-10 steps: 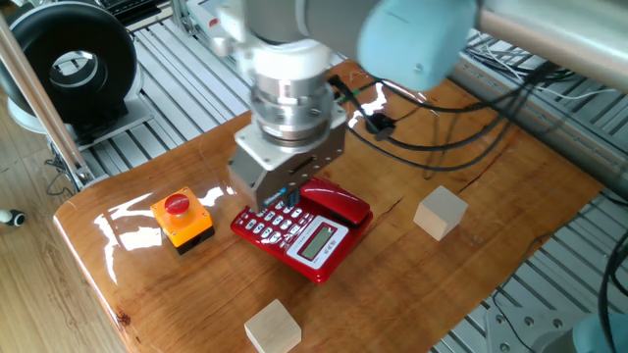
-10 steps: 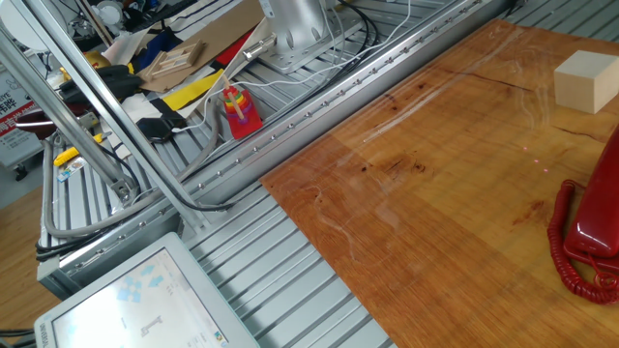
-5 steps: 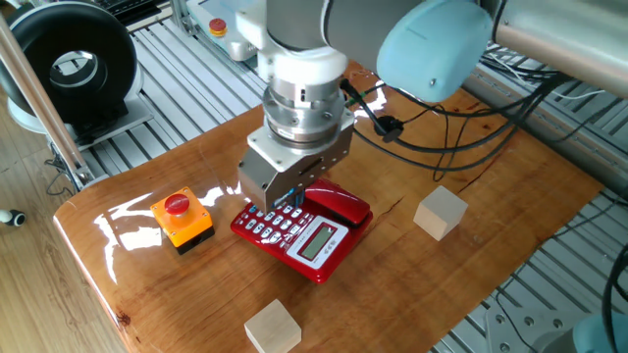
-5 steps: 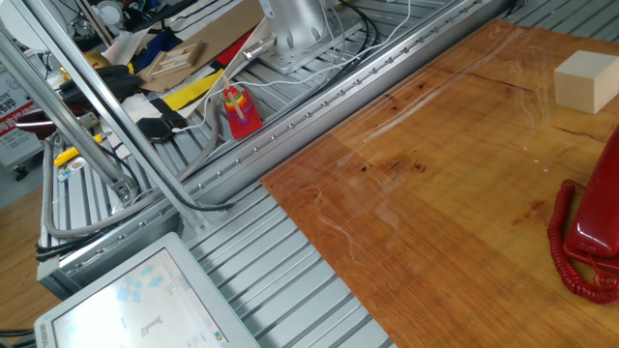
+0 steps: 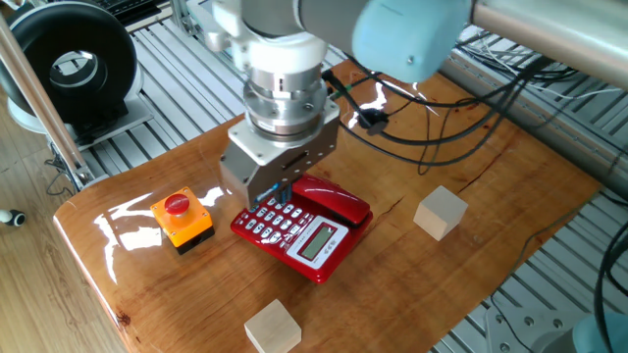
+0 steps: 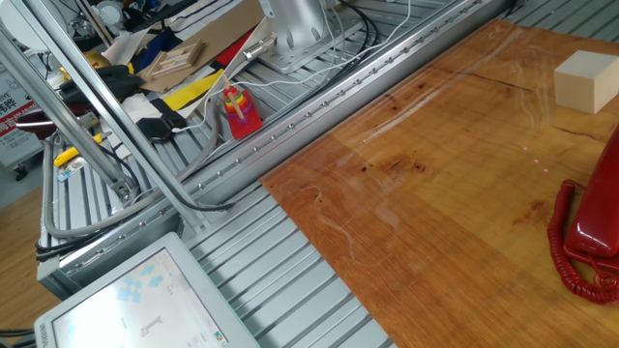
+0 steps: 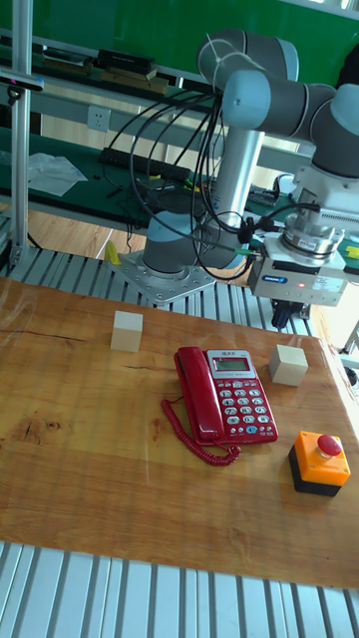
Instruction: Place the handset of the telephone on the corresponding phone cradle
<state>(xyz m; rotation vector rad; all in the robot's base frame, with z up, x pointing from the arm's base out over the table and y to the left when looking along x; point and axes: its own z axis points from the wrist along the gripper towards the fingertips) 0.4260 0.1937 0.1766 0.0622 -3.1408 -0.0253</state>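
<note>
On the glossy wooden table [image 7: 90,459] sits the red plastic desk telephone [image 7: 227,393], its curved red handset [image 7: 192,393] already lying in the cradle beside the keypad. It looks light, rigid and slick; best pinched mid-span. The gripper [image 7: 285,317] hovers above, empty, its fingers nearly closed.

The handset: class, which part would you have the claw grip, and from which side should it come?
Grip the handset at its slim middle, coming from above with the fingers across its width. It lies flat on the phone, and its ends look thicker, so the middle likely suits the claw best.
</note>
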